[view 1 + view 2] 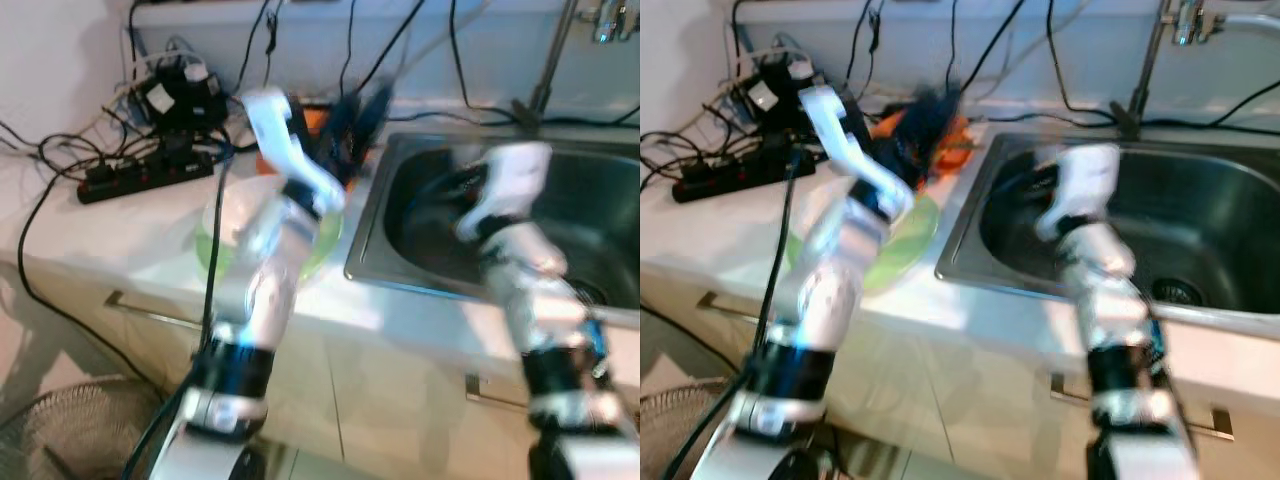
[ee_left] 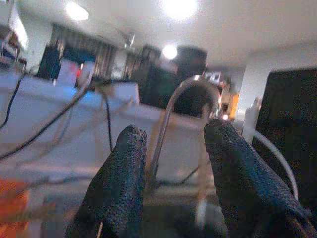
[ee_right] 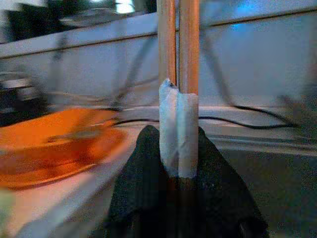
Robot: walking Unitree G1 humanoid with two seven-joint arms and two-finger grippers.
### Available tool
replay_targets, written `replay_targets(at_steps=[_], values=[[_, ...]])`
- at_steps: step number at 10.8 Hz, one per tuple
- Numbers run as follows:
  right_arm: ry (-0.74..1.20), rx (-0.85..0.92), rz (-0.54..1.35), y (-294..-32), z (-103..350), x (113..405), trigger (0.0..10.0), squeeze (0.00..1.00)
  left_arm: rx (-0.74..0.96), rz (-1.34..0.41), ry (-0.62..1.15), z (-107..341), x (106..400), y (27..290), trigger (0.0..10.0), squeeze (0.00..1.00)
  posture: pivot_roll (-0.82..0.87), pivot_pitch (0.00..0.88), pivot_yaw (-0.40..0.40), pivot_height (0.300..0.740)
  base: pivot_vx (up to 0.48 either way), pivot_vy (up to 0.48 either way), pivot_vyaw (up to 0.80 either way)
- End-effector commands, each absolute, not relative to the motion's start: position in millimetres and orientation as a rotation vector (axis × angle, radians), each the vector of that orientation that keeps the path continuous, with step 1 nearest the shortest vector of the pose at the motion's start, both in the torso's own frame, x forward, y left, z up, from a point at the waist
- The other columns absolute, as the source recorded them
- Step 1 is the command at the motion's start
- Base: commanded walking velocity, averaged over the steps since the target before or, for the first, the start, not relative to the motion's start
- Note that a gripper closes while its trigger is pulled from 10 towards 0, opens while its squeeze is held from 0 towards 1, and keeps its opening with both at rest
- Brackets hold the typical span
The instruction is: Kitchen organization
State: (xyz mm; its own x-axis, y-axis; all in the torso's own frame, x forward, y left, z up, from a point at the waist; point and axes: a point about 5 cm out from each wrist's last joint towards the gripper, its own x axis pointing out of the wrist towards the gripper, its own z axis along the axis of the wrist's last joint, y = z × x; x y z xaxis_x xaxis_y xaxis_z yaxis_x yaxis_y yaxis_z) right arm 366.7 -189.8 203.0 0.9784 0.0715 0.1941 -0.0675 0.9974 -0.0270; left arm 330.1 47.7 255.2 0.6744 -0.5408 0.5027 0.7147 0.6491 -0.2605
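A white counter (image 1: 120,235) is seen from the head camera, with a steel sink (image 1: 1200,215) set into it at about 3 o'clock and a faucet (image 1: 1150,60) rising behind the basin at 1 o'clock. Both eye views are blurred.

The left hand (image 2: 171,163) is raised over the counter just left of the sink's rim, above a green plate (image 1: 902,245) that lies flat at the counter's middle. In the left wrist view its two black fingers (image 2: 121,183) are held apart with a clear gap between them, and nothing is gripped; the curved faucet is seen through that gap.

The right hand (image 3: 178,163) is held over the left part of the basin. In the right wrist view it is closed on a pair of wooden chopsticks (image 3: 177,44), which stand upright side by side, touching, with a band of pale tape wrapped round them just above the fingers.

An orange bowl (image 3: 54,144) lies on the counter beside the sink's left rim, at about 12 o'clock from the green plate, partly hidden by dark objects that cannot be made out. A black power strip (image 1: 145,178) with many cables is placed at 10 o'clock. A fan (image 1: 60,430) stands on the floor at 7 o'clock.
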Motion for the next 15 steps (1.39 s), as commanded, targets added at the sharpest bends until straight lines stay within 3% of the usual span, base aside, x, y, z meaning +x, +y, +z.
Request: replay_targets(at_steps=[1,3,7,14,15], values=[[-0.200,-0.035,0.002,-196.8,205.5,371.2,10.0,0.00,-0.380,-0.745,-0.352,241.3,332.0,48.3,10.0,0.00,0.05,0.000,0.131,0.740,0.000,0.000,0.00],[-0.211,-0.040,-0.084,-213.1,208.7,376.7,10.0,0.00,-0.244,-0.765,-0.273,212.0,330.7,48.4,10.0,0.00,0.05,0.000,0.128,0.740,0.000,0.000,0.00],[-0.145,-0.074,-0.133,-221.0,188.5,383.7,10.0,0.00,0.061,-0.874,-0.117,161.9,321.6,39.6,10.0,0.00,0.05,0.000,0.128,0.740,0.000,0.000,0.00],[-0.047,-0.095,-0.102,-213.2,163.5,388.0,10.0,0.00,0.115,-0.919,0.004,138.3,316.5,41.4,10.0,0.00,0.05,0.000,0.122,0.740,0.000,0.000,0.00],[-0.037,-0.091,-0.091,-211.8,160.8,387.9,10.0,0.04,0.118,-0.919,0.008,137.2,315.7,41.3,10.0,0.00,0.05,0.000,0.121,0.740,0.000,0.000,0.00]])
